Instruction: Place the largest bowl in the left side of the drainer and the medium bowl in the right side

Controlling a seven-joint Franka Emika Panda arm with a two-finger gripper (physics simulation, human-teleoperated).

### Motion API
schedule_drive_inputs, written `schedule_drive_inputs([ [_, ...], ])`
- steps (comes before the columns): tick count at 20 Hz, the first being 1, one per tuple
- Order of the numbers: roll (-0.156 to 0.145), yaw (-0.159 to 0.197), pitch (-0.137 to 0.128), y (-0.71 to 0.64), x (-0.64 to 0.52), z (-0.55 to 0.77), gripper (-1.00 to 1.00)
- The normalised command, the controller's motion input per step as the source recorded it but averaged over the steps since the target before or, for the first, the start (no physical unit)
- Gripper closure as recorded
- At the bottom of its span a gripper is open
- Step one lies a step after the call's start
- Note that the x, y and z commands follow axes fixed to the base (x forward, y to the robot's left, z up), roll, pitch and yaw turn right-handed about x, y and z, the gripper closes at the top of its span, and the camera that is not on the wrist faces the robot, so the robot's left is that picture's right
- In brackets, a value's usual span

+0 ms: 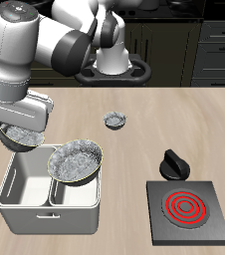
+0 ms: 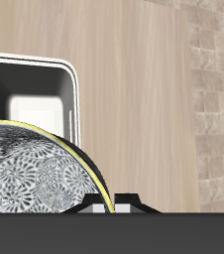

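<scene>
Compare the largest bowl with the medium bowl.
The largest bowl is wider than the medium bowl. The largest bowl leans tilted in one compartment of the drainer; the medium bowl hangs in the gripper over the other compartment. Both are grey and speckled.

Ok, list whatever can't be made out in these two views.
- Tool: open or shut unclear in exterior view only; wrist view, shut on the bowl's rim.
- Grey speckled round bowl beneath it: size unclear, half hidden by the arm.
- Light grey-white rectangular drainer tub: wrist view, bowl hides its divider.
</scene>
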Motion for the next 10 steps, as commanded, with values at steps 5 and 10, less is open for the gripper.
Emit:
schedule_drive_inputs([
  [5,0.07,0.118,-0.006,0.4,-0.02,-0.11,-1.0],
  [10,0.066,0.04,-0.015,0.26,-0.05,0.09,-1.0],
])
